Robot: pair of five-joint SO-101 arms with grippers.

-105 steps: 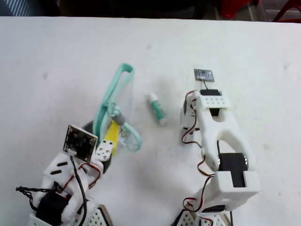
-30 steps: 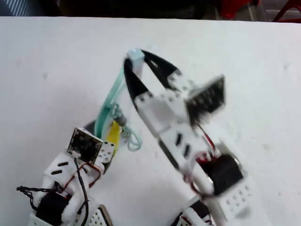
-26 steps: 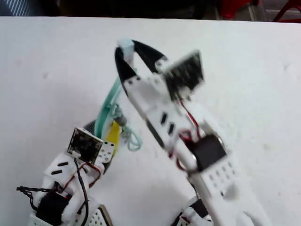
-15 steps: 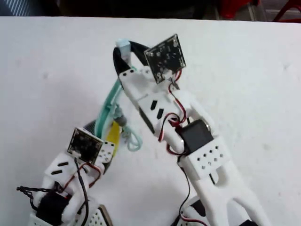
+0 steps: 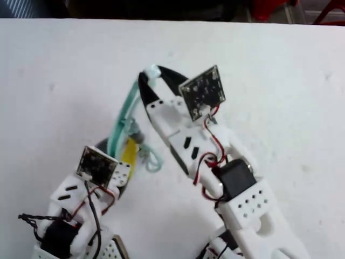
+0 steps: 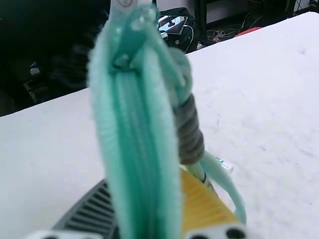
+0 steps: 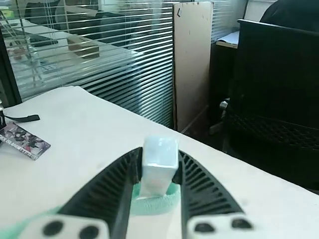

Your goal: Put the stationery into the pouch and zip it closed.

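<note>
White tabletop (image 5: 280, 70) fills the high view, with a dark strip of room along the upper edge of the frame. The pouch (image 5: 125, 113), a narrow mint-green case standing on edge, runs from centre-left of the frame up toward upper centre.

The left gripper (image 5: 116, 148), at lower left, is closed on the lower end of the pouch. In the left wrist view the fuzzy mint edge of the pouch (image 6: 134, 149) rises from between a black ribbed finger (image 6: 87, 216) and a yellow piece (image 6: 199, 209); whether that yellow piece is a finger or an item cannot be told. A grey pull (image 6: 190, 130) with a mint cord loop (image 6: 227, 184) hangs at the side of the pouch, next to the yellow piece.

The right arm crosses the frame diagonally from lower right. Its gripper (image 5: 152, 75) is clamped on a small pale block at the upper tip of the pouch, which is held off the table. In the right wrist view the pale block sits pinched between the two black fingers (image 7: 107, 186), with mint fabric just below it. A small printed card (image 7: 24, 140) lies on the tabletop farther off. Window blinds (image 7: 99, 50), an upright board (image 7: 192, 59) and a black chair (image 7: 274, 89) stand beyond the table edge.
</note>
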